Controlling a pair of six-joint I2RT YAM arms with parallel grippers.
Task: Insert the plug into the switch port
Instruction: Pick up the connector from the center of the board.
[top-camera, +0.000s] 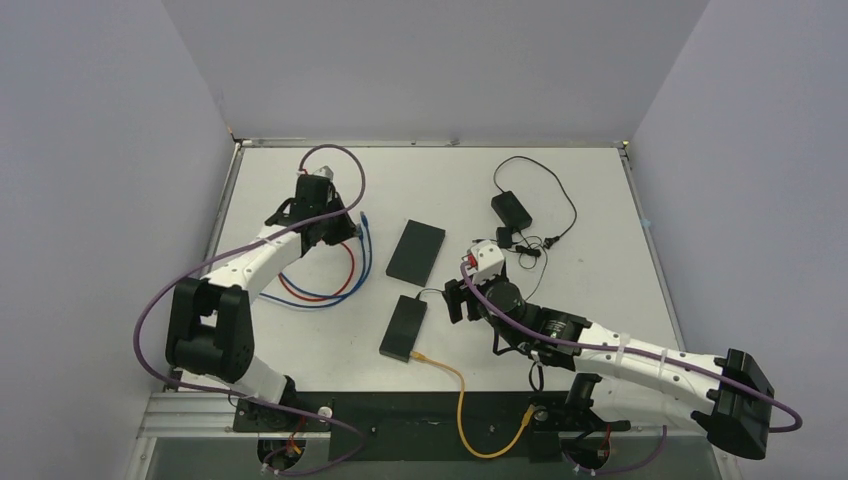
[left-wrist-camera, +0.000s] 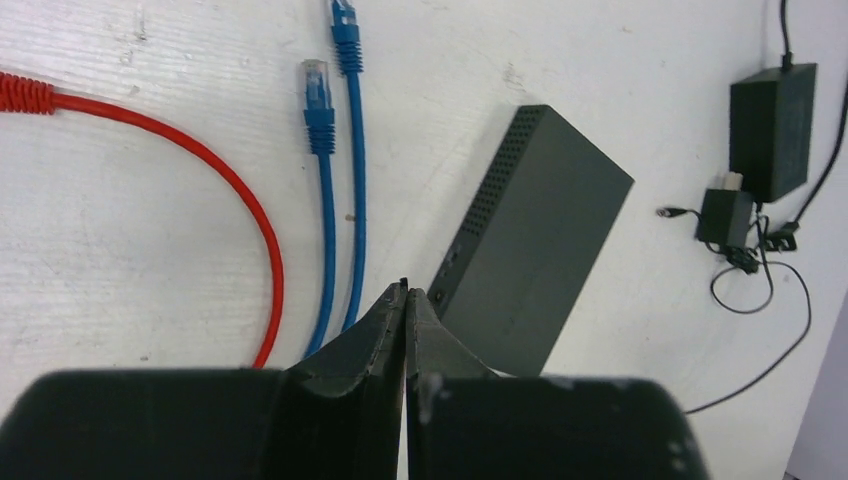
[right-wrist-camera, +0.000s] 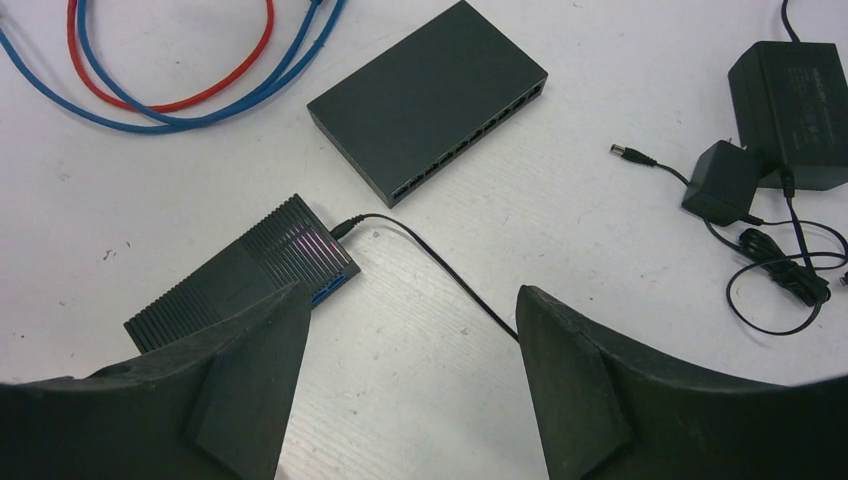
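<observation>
Two blue plugs loose on the tabletop toward the left edge, side by side, in no port. Blue cables trailing back from them toward the near edge, with a red cable curving alongside.

Left gripper clenched tight on nothing, fingertips over the gap between the blue cables and the larger switch. Larger switch flat near the table's middle, port row along its right side, ports showing empty in the right wrist view.

Smaller switch closer to the near edge, a yellow cable plugged into its near end and a thin black cord into its far end.

Right gripper spread wide, grasping nothing, just beside the smaller switch's far end.

Black power adapter with tangled cord toward the far right corner, well apart from both switches.
</observation>
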